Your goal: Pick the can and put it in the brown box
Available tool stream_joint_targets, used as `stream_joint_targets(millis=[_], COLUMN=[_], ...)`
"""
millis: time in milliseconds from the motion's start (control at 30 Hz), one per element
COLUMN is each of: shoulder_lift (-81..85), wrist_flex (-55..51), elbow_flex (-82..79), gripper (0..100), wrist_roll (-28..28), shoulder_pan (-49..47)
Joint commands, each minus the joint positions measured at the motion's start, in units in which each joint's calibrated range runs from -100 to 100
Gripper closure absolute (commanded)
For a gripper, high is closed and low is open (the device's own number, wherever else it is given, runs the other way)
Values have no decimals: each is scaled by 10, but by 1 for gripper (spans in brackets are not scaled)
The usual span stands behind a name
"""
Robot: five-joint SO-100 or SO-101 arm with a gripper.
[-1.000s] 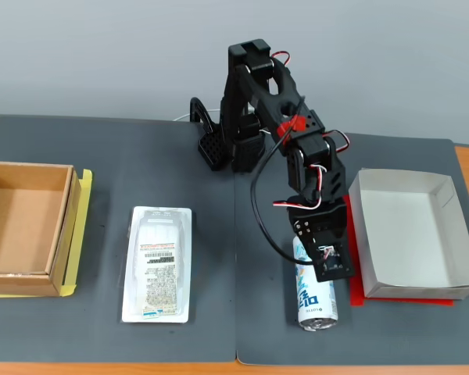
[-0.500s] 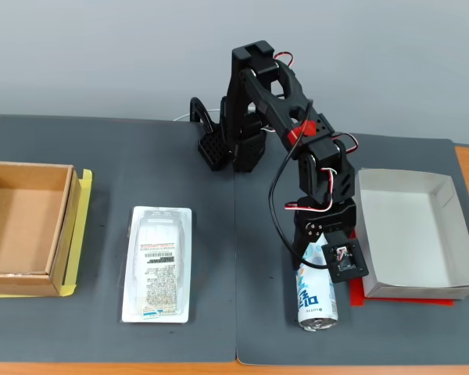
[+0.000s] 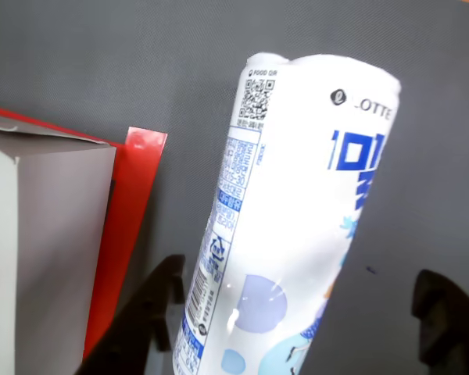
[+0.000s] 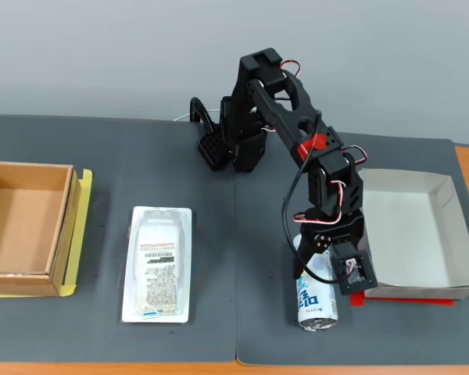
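Wrist view, bottom edge: two dark fingers (image 3: 152, 312), one at lower left, one at lower right, spread wide. The can (image 3: 293, 226) runs up between them from the bottom of the frame toward the upper middle. The left finger sits right against the can's side; the right one stands clear, with grey mat (image 3: 422, 156) showing in the gap. So the jaws are open, not clamped on anything.

The can lies on the mat, its silver end at the top of the frame, blue lettering and a QR code on its white skin. Left of it, a red sheet (image 3: 133, 211), and on that the white box (image 3: 39, 258), filling the left edge.

Switch to the fixed view. The can (image 4: 315, 301) is low, right of centre, near the mat's front edge, one end toward the camera. The gripper (image 4: 320, 262) hangs over its far end. Just right of that, the white box (image 4: 410, 234). Centre-left, a flat white package (image 4: 158, 264). Far off at the left edge, the brown box (image 4: 23, 226) on a yellow sheet (image 4: 82, 226), well apart from the can. At the back, the arm's base (image 4: 230, 141).
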State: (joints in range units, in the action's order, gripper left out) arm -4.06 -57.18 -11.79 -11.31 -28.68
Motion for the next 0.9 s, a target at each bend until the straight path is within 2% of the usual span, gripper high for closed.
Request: stream_joint_targets(millis=[0, 100, 667, 867], shoulder_lift=[-10, -31, -110, -135], wrist_flex=[7, 7, 7, 50], elbow_flex=[42, 60, 73, 73], gripper=[68, 68, 68, 68], wrist_roll=[-3, -16, -15, -14], shoulder_pan=[-6, -6, 9, 24])
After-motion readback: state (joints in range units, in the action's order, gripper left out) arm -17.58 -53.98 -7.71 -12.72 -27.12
